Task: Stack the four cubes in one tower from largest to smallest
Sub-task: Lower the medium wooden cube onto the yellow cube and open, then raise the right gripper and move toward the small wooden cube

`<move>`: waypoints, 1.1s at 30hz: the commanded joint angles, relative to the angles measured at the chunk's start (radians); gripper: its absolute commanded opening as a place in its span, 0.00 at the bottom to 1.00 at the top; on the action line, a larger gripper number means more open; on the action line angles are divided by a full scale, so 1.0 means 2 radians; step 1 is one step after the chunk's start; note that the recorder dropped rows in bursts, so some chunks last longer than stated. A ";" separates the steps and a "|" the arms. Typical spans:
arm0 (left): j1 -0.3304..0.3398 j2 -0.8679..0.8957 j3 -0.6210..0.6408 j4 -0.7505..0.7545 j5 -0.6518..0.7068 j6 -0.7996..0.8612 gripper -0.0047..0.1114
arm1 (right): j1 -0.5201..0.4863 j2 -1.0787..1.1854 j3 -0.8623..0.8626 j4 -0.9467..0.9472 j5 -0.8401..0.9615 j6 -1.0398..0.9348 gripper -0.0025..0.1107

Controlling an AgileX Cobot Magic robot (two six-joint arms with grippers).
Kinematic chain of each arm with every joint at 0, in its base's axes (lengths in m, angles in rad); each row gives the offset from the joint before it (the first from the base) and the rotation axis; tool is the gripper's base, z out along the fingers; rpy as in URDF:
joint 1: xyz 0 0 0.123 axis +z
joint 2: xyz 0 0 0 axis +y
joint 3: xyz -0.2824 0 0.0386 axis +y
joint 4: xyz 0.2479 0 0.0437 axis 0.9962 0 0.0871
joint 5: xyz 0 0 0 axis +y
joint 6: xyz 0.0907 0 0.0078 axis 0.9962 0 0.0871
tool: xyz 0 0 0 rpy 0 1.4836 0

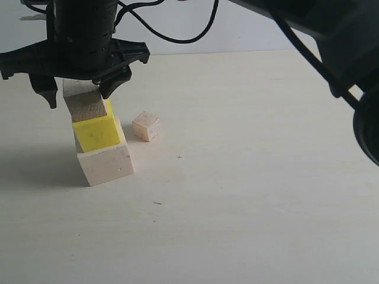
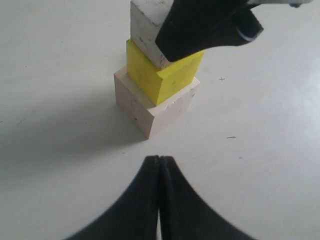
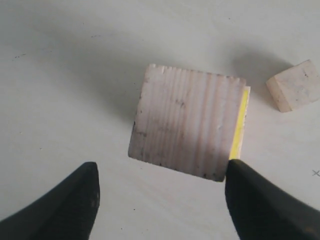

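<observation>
A pale table (image 1: pixel 249 225), flecked with tiny dark marks (image 1: pixel 157 203), meets a whitish wall (image 1: pixel 249 29).

A light-brown cube (image 1: pixel 86 106) sits skewed on yellow cube (image 1: pixel 98 133) atop pale largest cube (image 1: pixel 106 164); small pinkish cube (image 1: pixel 146 126) lies just beside

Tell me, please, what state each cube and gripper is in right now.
largest pale cube: at the bottom, upright.
yellow cube: stacked on it.
light-brown cube: on the yellow cube, slightly off-centre.
smallest cube: apart, unstacked.
right gripper: open, straddling the light-brown cube.
left gripper: shut, empty.
</observation>
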 commanded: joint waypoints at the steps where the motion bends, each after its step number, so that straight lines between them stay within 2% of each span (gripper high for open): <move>1: -0.003 -0.002 0.002 -0.002 -0.005 0.002 0.04 | 0.001 -0.006 -0.003 -0.005 0.002 0.000 0.62; 8: -0.003 -0.002 0.002 -0.002 -0.005 0.002 0.04 | 0.001 -0.026 -0.003 -0.010 0.002 0.000 0.62; 12: -0.003 -0.002 0.002 -0.002 -0.005 0.002 0.04 | 0.001 -0.056 -0.003 -0.079 0.005 0.000 0.62; 13: -0.003 -0.002 0.002 -0.002 -0.005 0.002 0.04 | 0.001 -0.062 -0.003 -0.119 0.006 0.000 0.59; 14: -0.003 -0.002 0.002 -0.002 -0.005 0.002 0.04 | 0.001 -0.063 -0.003 -0.139 0.006 0.000 0.55; 15: -0.003 -0.002 0.002 -0.001 -0.005 0.002 0.04 | -0.003 -0.064 -0.003 -0.167 0.006 -0.001 0.44; 18: -0.003 -0.002 0.002 0.000 -0.003 0.002 0.04 | -0.033 -0.064 -0.002 -0.135 0.006 -0.052 0.02; 21: -0.003 -0.002 0.002 0.000 -0.002 0.002 0.04 | -0.084 -0.064 -0.002 -0.114 0.006 -0.073 0.02; 24: -0.003 -0.002 0.002 0.005 -0.004 0.002 0.04 | -0.157 -0.062 0.001 -0.017 0.006 -0.116 0.02; 26: -0.003 -0.002 0.002 0.008 -0.007 0.002 0.04 | -0.185 -0.058 0.011 0.034 0.006 -0.140 0.02; 29: -0.003 0.000 0.002 0.013 -0.014 0.002 0.04 | -0.209 -0.050 0.039 0.075 0.006 -0.176 0.02; 33: -0.003 0.010 0.002 0.019 -0.024 0.002 0.04 | -0.220 -0.048 0.088 0.074 0.006 -0.209 0.02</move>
